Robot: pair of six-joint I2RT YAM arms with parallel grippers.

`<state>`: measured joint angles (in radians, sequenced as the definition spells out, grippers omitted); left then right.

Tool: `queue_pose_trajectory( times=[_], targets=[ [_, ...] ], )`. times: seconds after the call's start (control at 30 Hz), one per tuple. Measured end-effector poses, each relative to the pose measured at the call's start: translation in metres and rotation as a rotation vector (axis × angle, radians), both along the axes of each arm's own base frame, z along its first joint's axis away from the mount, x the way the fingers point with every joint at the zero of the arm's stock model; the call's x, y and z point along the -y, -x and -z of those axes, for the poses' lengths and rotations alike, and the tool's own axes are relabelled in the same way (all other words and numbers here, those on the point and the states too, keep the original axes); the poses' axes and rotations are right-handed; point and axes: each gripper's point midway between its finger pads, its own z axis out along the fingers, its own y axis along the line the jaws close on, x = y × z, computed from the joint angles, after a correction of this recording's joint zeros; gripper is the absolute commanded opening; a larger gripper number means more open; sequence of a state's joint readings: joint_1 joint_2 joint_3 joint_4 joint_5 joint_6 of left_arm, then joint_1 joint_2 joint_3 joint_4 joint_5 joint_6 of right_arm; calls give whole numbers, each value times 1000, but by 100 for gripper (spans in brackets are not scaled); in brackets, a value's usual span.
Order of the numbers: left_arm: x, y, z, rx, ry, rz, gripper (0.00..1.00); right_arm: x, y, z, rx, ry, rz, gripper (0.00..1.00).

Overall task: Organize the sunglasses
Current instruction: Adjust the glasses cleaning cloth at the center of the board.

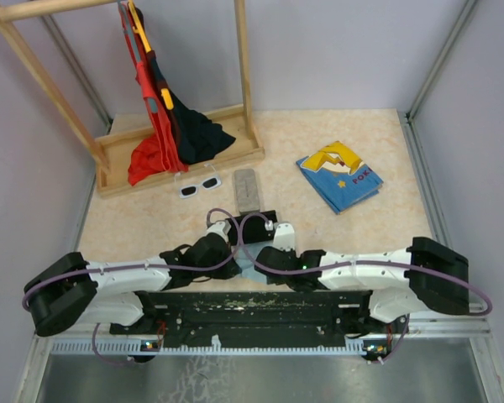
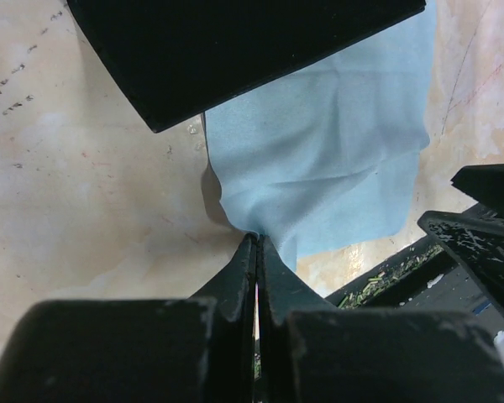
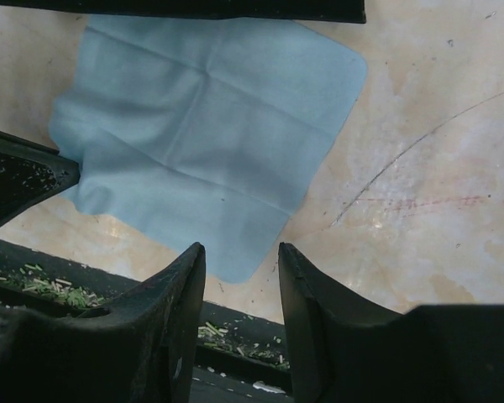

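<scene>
Working on the blue cloth (image 2: 319, 143) first, apparently a preparatory step: pinching its corner with the left claw (image 2: 256, 241), clamped tight on the fabric, while holding the right claw (image 3: 242, 252) apart and empty over the near corner. Probably needing next to close the right claw on the cloth. Leaving the white sunglasses (image 1: 200, 185) untouched, lying flat, thick-framed and dark-lensed, just before the wooden rack (image 1: 227, 159), beside the grey case (image 1: 249, 190).

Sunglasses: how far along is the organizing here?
Done: nothing visible; the white sunglasses lie loose on the table beside the grey case. In hand: the left pincer pinches a corner of the blue cloth, and the right pincer is open over its near edge. Left: stowing the sunglasses, not yet touched.
</scene>
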<state>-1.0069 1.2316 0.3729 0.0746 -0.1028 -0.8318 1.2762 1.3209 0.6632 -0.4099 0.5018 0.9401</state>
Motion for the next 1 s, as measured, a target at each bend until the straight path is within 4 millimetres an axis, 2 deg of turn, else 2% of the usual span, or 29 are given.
queue_pose_trajectory(
  times=[0.33,0.53,0.83,1.0],
  targets=[
    [0,0,0,1,-1,3,1,-14,11,20,-67,63,-29,40],
    [0,0,0,0,0,5,1,-10,19,25,-96,97,-32,39],
    [1,2,0,-5,2,12,1,-12,21,26,-110,121,-31,32],
    [0,3,0,-6,-1,17,1,-15,22,27,-122,122,-34,21]
  ],
)
